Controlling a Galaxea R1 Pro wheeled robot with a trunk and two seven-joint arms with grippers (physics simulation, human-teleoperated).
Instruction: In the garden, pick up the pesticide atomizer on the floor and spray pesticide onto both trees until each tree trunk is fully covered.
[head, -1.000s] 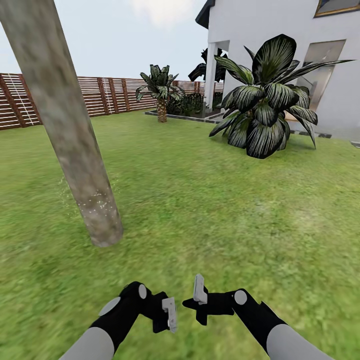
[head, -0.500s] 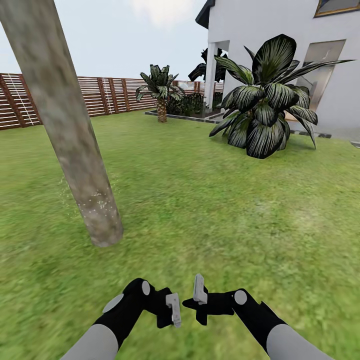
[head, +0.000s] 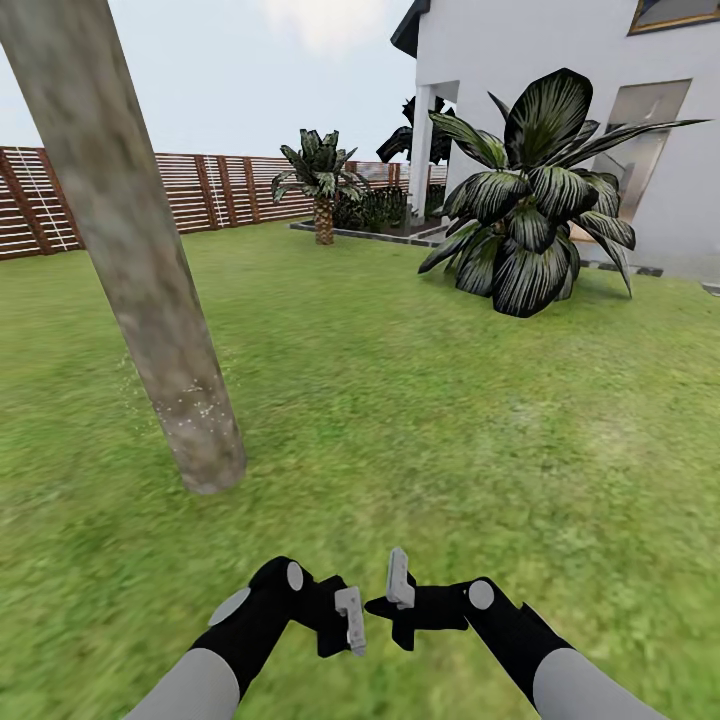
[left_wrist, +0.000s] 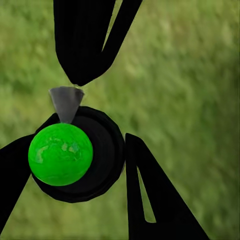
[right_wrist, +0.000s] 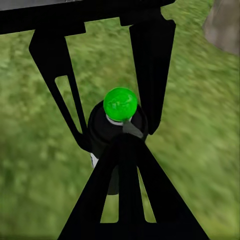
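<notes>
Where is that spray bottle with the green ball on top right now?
The pesticide atomizer shows in both wrist views, well above the lawn between the two sets of fingers, right of the tree trunk.

The trunk (head: 150, 290) runs out past the head view's top edge, so its crown is cut off. In the right wrist view the atomizer (right_wrist: 117, 131) is partly covered by dark fingers (right_wrist: 152, 70). The grass (left_wrist: 200, 75) there and in the left wrist view is blurred.
</notes>
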